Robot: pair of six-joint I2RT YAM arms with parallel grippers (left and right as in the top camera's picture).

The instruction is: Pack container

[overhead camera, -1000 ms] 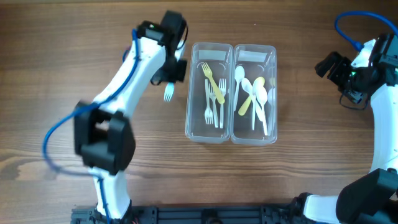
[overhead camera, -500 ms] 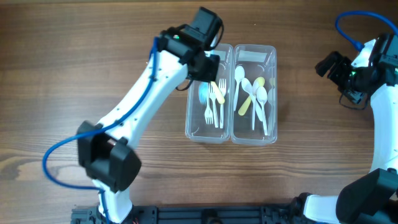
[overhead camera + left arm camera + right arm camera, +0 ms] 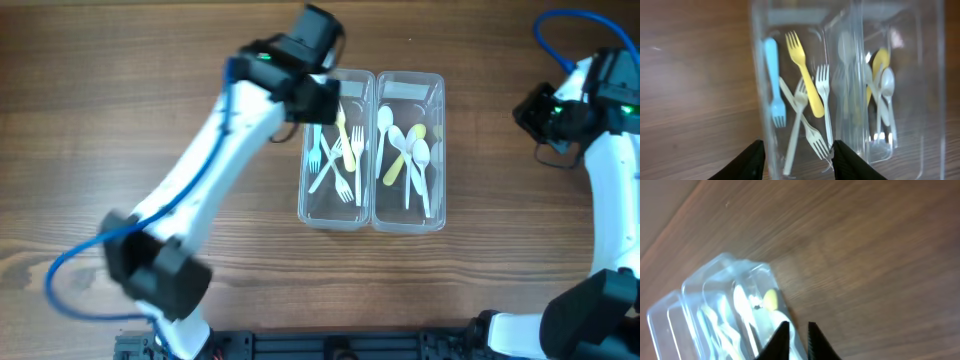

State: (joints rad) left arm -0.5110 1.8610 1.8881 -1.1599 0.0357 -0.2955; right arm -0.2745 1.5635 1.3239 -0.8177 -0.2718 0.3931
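The fork container (image 3: 336, 221) and the spoon container (image 3: 408, 222) are sitting touching on the table (image 3: 500, 260), and we are seeing forks (image 3: 812, 100) and spoons (image 3: 412, 152) lying inside them. Our left gripper (image 3: 797, 148) is hovering above the forks, fingers spread and empty. Our right gripper (image 3: 797, 329) is waiting well apart, pinched closed.

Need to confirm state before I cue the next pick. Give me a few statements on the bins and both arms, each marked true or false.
1. A blue fork lies in the fork bin. True.
2. The left fingers grip a fork. False: they are spread open with nothing between them, above the fork bin.
3. The spoon bin holds a yellow spoon. True.
4. The right arm hangs over the spoon bin. False: it is off at the table's right side, apart from both bins.
5. The two bins stand apart. False: they sit side by side, walls touching.
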